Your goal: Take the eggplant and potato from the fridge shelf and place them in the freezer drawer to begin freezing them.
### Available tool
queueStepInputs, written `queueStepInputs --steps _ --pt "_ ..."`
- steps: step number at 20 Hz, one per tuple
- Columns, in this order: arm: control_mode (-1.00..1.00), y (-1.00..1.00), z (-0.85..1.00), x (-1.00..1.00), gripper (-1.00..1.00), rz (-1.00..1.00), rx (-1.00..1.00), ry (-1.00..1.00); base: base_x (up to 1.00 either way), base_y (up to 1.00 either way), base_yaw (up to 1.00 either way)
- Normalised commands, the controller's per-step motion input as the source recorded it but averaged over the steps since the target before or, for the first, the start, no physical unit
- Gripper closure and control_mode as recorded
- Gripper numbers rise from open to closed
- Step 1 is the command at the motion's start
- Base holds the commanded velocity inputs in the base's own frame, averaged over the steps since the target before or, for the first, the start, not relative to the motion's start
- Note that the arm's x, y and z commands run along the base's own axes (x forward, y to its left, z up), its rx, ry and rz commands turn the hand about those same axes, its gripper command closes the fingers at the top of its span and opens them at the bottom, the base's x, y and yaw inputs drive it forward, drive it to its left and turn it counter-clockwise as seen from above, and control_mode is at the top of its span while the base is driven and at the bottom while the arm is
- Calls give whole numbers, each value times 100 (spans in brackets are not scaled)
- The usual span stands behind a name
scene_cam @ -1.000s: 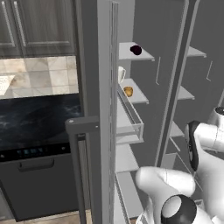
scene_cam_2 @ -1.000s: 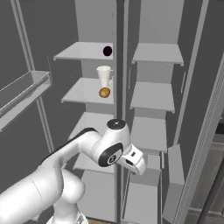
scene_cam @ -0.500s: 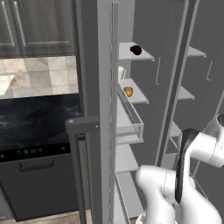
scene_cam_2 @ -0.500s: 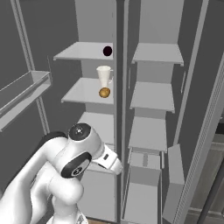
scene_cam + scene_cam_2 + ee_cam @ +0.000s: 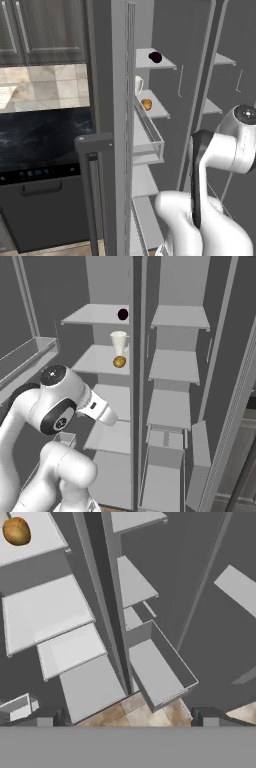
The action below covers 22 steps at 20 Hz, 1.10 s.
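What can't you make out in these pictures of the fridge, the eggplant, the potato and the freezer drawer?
- Eggplant: a small dark lump in both base views; too small to tell its shape or stem.
- White cup: in the left base view the door edge covers part of it.
- Potato: in the hand view the shelf it rests on runs off the top edge.
- Freezer drawer: its open inside shows in the hand view; in the right base view its lower end is cut off.

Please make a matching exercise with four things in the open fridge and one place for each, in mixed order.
Things:
1. small dark purple eggplant
2. tan-orange potato
3. white cup
4. opaque grey freezer drawer

Places:
A. second shelf, just behind the potato
B. low in the right compartment, pulled out
C. top left shelf
D. second shelf, front of the cup

Pairs: 1-C, 2-D, 3-A, 4-B
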Motion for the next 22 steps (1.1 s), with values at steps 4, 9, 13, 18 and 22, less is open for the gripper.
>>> queueStepInputs --steps 4,9,13,18,22 --pt "-100 18 11 16 -100 -4 1 -4 0 0 0" --pt "-100 8 0 0 -100 0 4 -2 0 0 0" --pt "-100 38 0 16 -100 0 2 -7 0 0 0" --pt "-100 14 15 10 -100 0 2 -8 0 0 0" --pt "-100 0 16 14 -100 0 1 0 0 0 0"
